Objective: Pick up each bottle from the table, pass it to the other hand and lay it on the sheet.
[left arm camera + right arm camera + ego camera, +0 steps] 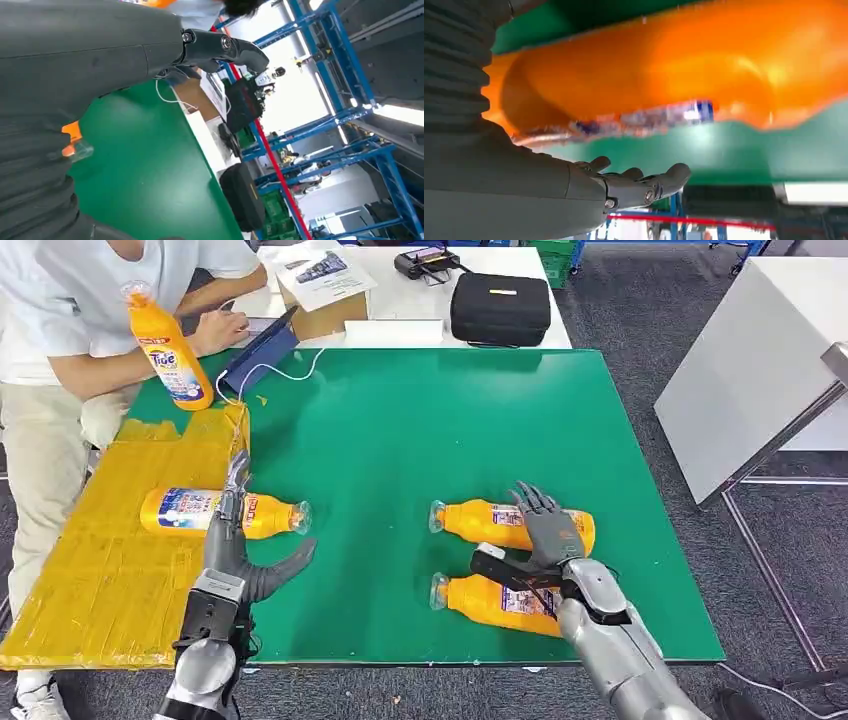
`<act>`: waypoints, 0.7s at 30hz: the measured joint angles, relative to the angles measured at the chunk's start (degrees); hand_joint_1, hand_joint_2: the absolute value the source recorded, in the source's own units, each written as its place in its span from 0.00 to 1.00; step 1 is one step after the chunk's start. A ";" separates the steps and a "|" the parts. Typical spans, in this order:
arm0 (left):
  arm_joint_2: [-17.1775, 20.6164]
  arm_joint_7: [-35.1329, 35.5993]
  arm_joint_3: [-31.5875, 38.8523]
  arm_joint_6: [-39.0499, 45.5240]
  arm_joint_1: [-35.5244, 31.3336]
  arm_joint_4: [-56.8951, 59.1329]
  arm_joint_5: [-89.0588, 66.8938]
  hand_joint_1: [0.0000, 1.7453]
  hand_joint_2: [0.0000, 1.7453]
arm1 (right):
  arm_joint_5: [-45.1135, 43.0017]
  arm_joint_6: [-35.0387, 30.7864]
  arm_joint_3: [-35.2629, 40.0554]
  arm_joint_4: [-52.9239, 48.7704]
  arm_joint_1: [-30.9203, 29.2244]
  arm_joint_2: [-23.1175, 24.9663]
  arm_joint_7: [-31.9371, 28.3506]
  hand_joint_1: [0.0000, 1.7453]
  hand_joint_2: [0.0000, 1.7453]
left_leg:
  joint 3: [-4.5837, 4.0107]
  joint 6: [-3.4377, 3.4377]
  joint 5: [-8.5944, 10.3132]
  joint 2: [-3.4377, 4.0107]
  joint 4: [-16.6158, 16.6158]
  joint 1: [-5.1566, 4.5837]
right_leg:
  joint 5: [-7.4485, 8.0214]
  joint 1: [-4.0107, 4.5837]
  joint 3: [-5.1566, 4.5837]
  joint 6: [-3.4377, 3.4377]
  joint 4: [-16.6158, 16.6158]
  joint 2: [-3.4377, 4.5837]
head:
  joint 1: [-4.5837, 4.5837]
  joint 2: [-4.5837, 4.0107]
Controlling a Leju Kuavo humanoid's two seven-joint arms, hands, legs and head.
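The right hand [545, 530] hovered, fingers spread and holding nothing, over two orange detergent bottles [510, 523] lying on the green table [400, 440]. It should lower squarely around one bottle's body before closing. The left hand [235, 540], also unladen, hung high beside a bottle [215, 512] at the yellow sheet [90, 580] edge.

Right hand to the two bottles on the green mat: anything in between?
Nothing visible. The right hand, fingers spread, hovers over the far bottle, with the near bottle beside its wrist. Only bare green mat surrounds them.
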 measured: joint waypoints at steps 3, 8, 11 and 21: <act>0.00 0.00 -0.09 -0.15 -0.24 0.22 0.44 0.00 1.00 | 0.37 0.84 0.72 3.01 -1.63 0.15 0.50 0.00 1.00 | 0.01 0.00 0.00 0.01 0.00 0.00 | 0.00 0.00 0.01 0.00 0.00 0.00 | 0.00 0.00; 0.00 0.00 -0.09 -0.35 -0.34 0.31 0.77 0.00 1.00 | 0.48 1.27 1.62 5.82 -3.40 0.26 0.72 0.00 1.00 | 0.05 0.00 0.00 0.01 0.00 0.00 | 0.00 0.00 0.03 0.00 -0.02 0.00 | 0.02 0.00; 0.00 0.00 -0.11 -0.42 -0.38 0.37 0.92 0.00 1.00 | 0.75 2.02 1.93 7.31 -4.25 0.33 1.18 0.04 1.00 | 0.12 0.00 0.00 0.02 0.00 0.00 | 0.01 0.00 0.08 0.01 -0.02 0.01 | 0.00 0.00; 0.00 0.17 -0.55 -0.44 -0.57 0.96 1.60 0.00 1.00 | 2.76 1.18 3.41 12.03 -6.84 0.50 4.63 1.00 1.00 | 0.23 0.10 0.07 -0.01 0.00 -0.01 | 0.04 -0.02 0.21 0.05 -0.02 0.00 | 0.02 0.02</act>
